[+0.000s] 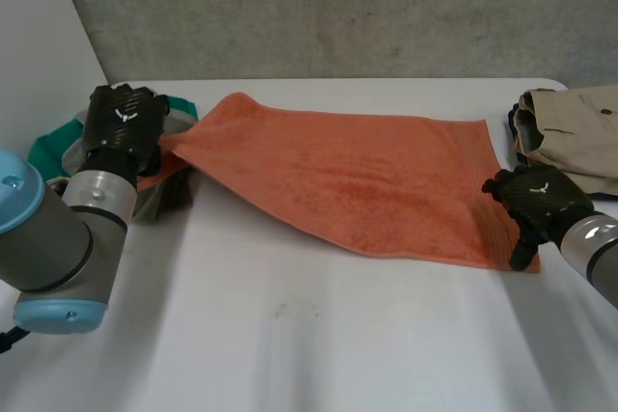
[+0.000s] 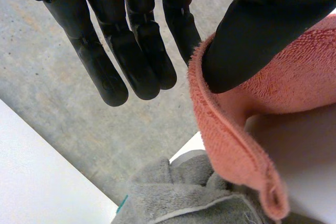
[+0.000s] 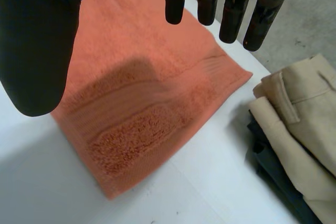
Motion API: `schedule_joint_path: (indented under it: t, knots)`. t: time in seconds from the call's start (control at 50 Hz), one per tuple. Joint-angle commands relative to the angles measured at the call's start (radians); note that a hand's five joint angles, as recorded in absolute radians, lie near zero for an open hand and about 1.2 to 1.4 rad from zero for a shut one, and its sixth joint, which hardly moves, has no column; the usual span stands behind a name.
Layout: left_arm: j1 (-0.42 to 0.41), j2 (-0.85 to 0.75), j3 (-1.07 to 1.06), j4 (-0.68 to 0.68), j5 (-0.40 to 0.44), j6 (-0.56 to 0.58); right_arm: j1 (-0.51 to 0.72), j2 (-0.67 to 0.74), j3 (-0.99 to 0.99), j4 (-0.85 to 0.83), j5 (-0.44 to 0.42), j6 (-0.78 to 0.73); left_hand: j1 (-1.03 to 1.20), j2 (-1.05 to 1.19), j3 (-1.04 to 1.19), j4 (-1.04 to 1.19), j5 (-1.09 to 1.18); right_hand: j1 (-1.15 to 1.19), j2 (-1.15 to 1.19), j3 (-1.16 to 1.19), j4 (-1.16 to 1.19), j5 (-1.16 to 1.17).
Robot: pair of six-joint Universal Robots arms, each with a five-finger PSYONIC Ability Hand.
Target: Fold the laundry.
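Well — left hand pinching, right hand fingers wide (nothing held), at orange towel ends

Looking across a white table toward a grey concrete floor at the far side, white panel at left.

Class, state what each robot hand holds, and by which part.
Only the towel is held. The left hand pinches the edge of the orange towel between thumb and index finger; the right hand is open above its other end.
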Motion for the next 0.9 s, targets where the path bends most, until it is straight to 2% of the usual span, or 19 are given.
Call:
schedule_joint_path:
  t: [0.02,0.22,0.3,0.44,0.74,0.8,0.82,0.86,0.9]
  knots:
    - [0.004,0.006,0.001,0.000,0.000,0.001,-0.004,0.120,-0.052,-0.044,-0.003,-0.066,0.279,0.202,0.204,0.194,0.235,0.146,0.116,0.104,0.111,0.101]
    - [0.006,0.006,0.003,0.000,0.000,0.001,-0.003,0.195,-0.104,-0.044,-0.003,-0.082,0.279,0.202,0.204,0.194,0.235,0.169,0.139,0.127,0.134,0.124]
    - [0.008,0.006,0.006,0.000,0.000,0.001,-0.001,0.215,-0.133,-0.053,-0.005,-0.079,0.279,0.202,0.204,0.194,0.235,0.406,0.376,0.364,0.371,0.361]
    - [0.008,0.011,0.003,0.000,0.000,-0.001,0.006,0.249,-0.169,-0.094,-0.003,-0.073,0.279,0.202,0.204,0.194,0.235,0.569,0.538,0.526,0.533,0.523]
    - [0.024,0.028,0.000,-0.034,0.000,-0.002,0.028,0.304,-0.256,-0.096,0.003,-0.067,0.279,0.202,0.204,0.194,0.235,0.610,0.580,0.568,0.574,0.564]
    - [0.027,0.026,0.000,-0.037,0.000,-0.002,0.028,0.301,-0.258,-0.094,0.001,-0.066,0.279,0.202,0.204,0.194,0.235,0.744,0.714,0.702,0.709,0.699]
    - [0.029,0.026,0.000,-0.037,0.000,-0.002,0.028,0.301,-0.261,-0.096,0.000,-0.064,0.279,0.202,0.204,0.194,0.235,0.925,0.895,0.883,0.890,0.880]
    - [0.034,0.026,0.000,-0.037,0.000,-0.002,0.025,0.307,-0.270,-0.094,-0.006,-0.064,0.279,0.202,0.204,0.194,0.235,1.114,1.084,1.072,1.078,1.068]
    - [0.034,0.026,0.000,-0.038,0.000,-0.002,0.023,0.313,-0.282,-0.088,-0.005,-0.066,0.279,0.202,0.204,0.194,0.235,1.193,1.163,1.151,1.158,1.148]
